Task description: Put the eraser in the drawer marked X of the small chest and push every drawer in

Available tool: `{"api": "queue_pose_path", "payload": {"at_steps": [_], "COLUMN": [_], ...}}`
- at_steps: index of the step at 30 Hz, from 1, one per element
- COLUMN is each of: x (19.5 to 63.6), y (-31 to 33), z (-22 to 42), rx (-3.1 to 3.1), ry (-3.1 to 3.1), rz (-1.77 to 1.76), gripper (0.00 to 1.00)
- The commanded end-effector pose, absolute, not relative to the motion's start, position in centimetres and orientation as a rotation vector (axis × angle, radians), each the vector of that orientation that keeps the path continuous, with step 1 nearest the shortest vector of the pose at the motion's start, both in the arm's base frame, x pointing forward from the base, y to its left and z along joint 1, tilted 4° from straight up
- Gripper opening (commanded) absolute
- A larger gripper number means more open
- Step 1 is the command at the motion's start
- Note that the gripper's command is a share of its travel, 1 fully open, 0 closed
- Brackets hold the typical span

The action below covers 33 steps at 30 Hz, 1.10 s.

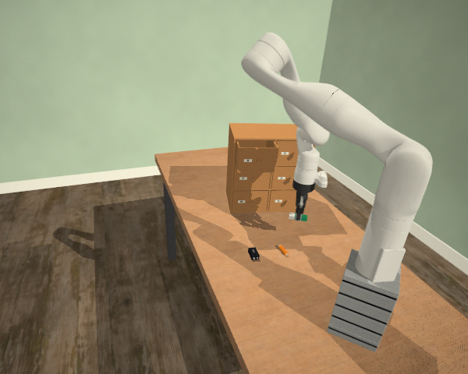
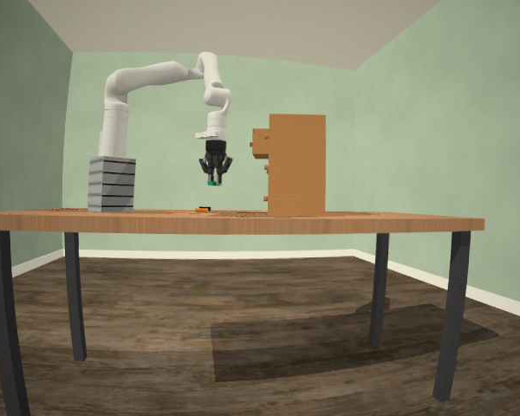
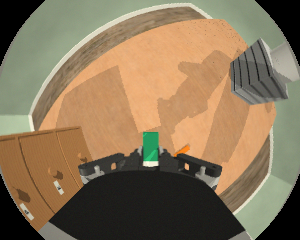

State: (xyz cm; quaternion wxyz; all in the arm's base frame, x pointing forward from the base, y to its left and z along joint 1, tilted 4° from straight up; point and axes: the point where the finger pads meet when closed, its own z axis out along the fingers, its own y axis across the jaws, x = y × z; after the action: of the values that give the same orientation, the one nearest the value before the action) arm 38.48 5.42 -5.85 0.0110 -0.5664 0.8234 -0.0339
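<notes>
Green walls, wood-plank floor, long wooden table (image 1: 266, 322). Six-drawer chest (image 1: 262, 130) at its far end, top-left drawer (image 1: 256, 157) pulled partway out. Gripper (image 1: 298, 216) hangs above the tabletop in front of the chest's right-hand drawers, fingers clamped on the green eraser (image 3: 150, 146). Nearer on the table: orange pencil stub (image 1: 283, 249), small black object (image 1: 253, 254).

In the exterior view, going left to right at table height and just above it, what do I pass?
Grey ribbed pedestal under the arm → orange pencil → green-and-white eraser gripped in the jaws of the gripper, above the table → pulled-out top drawer → chest.
</notes>
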Motion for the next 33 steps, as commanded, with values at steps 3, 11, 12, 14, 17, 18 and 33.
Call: {"api": "queue_pose_path", "payload": {"at_steps": [3, 11, 12, 14, 17, 18, 33], "x": [38.6, 38.7, 38.7, 38.8, 38.8, 38.9, 39.1], "y": [6.2, 6.9, 7.0, 7.3, 7.7, 7.8, 9.3], "z": [-5.8, -5.8, -5.9, -5.9, -5.9, -5.9, -5.9], "rx": [-1.701, -1.586, -1.567, -1.528, -1.468, -1.448, -1.187], "ry": [2.61, 2.678, 2.689, 2.71, 2.741, 2.751, 2.867], "rz": [-0.105, -0.103, -0.103, -0.102, -0.101, -0.101, -0.096], "gripper": [0.19, 0.19, 0.19, 0.19, 0.19, 0.19, 0.19]}}
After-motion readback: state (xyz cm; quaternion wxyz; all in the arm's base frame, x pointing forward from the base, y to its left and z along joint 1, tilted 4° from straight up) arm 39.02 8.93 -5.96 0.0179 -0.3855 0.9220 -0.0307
